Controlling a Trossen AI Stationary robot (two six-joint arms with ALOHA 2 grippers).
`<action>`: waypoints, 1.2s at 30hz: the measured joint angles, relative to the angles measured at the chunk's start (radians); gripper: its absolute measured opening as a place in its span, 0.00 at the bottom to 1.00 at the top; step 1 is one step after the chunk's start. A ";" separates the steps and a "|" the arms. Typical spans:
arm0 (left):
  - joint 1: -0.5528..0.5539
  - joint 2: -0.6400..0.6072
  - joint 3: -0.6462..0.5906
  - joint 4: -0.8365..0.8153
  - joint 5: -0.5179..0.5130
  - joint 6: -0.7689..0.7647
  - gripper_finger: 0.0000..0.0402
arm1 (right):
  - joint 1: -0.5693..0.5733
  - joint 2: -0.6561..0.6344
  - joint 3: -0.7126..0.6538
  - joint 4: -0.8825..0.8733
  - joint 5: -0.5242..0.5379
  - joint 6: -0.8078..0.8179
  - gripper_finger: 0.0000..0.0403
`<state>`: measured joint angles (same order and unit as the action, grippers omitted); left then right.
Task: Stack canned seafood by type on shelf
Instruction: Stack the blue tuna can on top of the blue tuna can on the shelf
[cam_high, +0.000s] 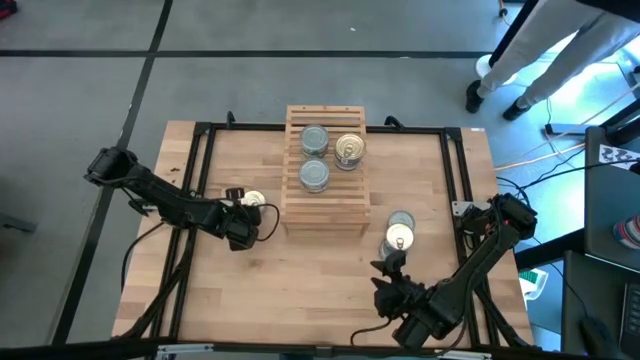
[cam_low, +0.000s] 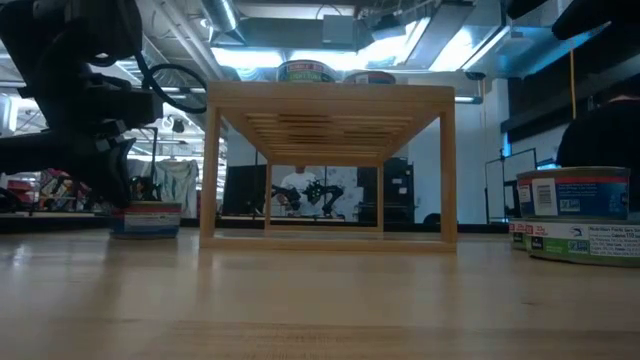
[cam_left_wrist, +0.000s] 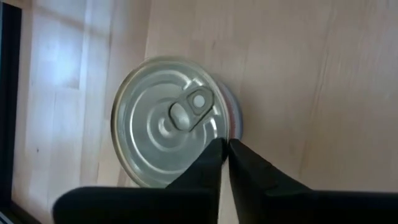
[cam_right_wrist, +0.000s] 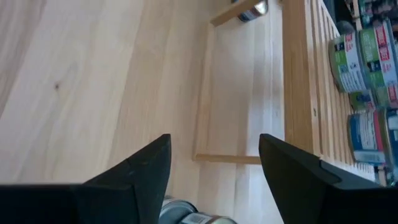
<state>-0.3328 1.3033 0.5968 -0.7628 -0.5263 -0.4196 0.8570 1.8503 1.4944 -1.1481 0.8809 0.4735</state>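
Your left pincer (cam_high: 243, 217) sits left of centre in the high view, just beside the light-wood slatted shelf (cam_high: 325, 170), and its fingers (cam_left_wrist: 208, 163) are pressed together with nothing between them. They hang over the rim of a short round tin with a gold pull-tab top (cam_left_wrist: 169, 121), which stands on the butcher-block wooden desk (cam_high: 300, 280); whether the tips touch the lid you cannot tell. In the low view that tin (cam_low: 146, 219) shows at the left, under the dark arm.

Your right pincer (cam_high: 388, 266) lies low and right of centre in the high view, its fingers (cam_right_wrist: 140, 167) standing apart and gripping nothing, just below a pile of three tins (cam_high: 399, 231) on the desk.

On top of the shelf, near the upper middle of the high view, you have three stacks: two silver-grey-topped (cam_high: 314, 139) (cam_high: 315, 175) on the left and one gold-topped (cam_high: 349, 149) on the right.
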 joint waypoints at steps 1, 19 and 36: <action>0.000 0.000 0.000 0.000 0.000 0.000 0.03 | 0.000 0.000 0.000 0.004 -0.004 -0.008 0.60; -0.001 0.004 0.063 -0.004 0.111 -0.036 0.00 | 0.000 -0.064 0.001 -0.017 -0.007 -0.073 0.60; -0.105 0.003 0.070 0.162 0.251 -0.180 0.00 | -0.105 0.005 0.001 0.179 -0.131 -0.329 0.60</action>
<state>-0.4376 1.3060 0.6666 -0.6012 -0.2756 -0.5997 0.7522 1.8549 1.4952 -0.9687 0.7503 0.1449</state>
